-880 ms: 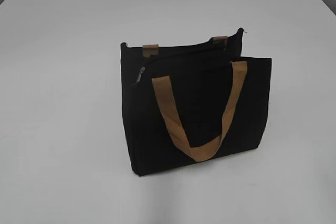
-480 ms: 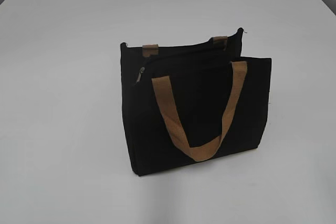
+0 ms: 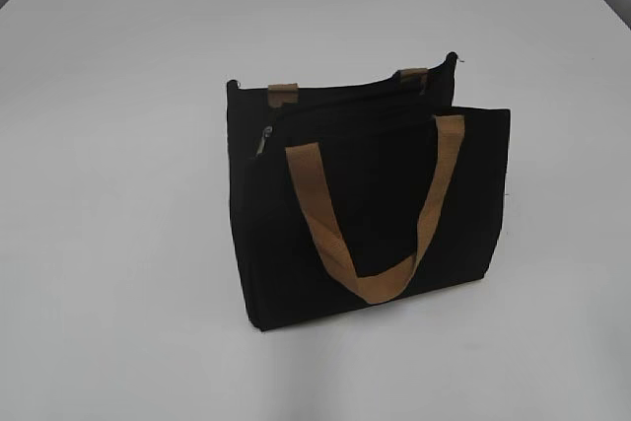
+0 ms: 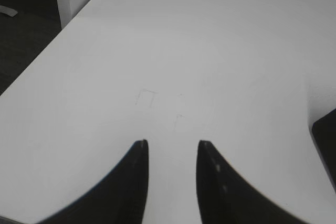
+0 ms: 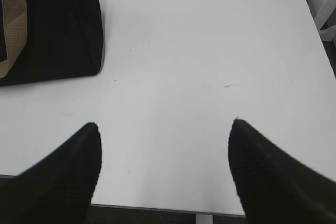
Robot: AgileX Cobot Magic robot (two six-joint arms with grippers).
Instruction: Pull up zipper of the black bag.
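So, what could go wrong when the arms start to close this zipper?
The zipper pull is small and lies close to a tan strap tab, so a gripper might pinch the wrong part. The black bag stands free on the table with neither gripper holding it, so pulling the zipper could drag or tip the bag.

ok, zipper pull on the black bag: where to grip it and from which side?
Pinch the small metal tab of the zipper, hanging at the left end of the top edge of the black bag. Come from above-left, probably with the left gripper: that corner is exposed, clear of the tan handle.
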